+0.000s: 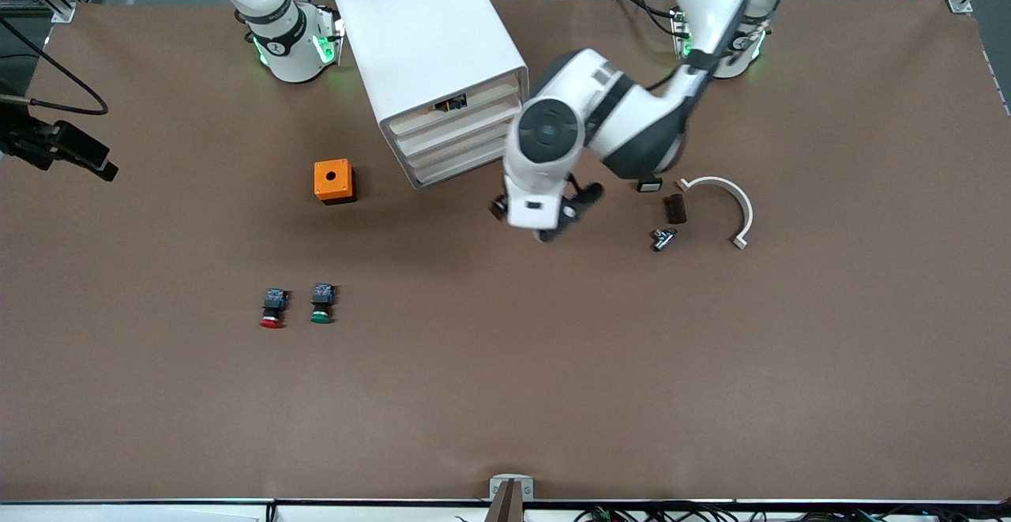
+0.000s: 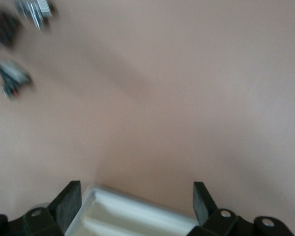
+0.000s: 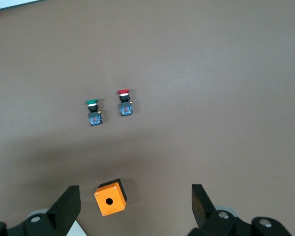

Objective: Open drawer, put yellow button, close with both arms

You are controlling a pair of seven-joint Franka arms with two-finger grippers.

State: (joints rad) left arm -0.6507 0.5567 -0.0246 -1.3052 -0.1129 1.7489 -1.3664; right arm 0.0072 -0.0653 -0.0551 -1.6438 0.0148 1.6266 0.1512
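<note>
Your left gripper [image 1: 553, 222] is hanging released in front of the cabinet [image 1: 430, 56]; your right gripper [image 3: 135, 204] is waiting spread over the orange box [image 3: 110, 197]

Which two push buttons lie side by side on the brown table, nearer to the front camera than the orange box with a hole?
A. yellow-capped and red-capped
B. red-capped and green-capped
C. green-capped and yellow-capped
B: the red-capped push button and the green-capped push button lie beside each other, nearer the front camera than the orange box.
</note>
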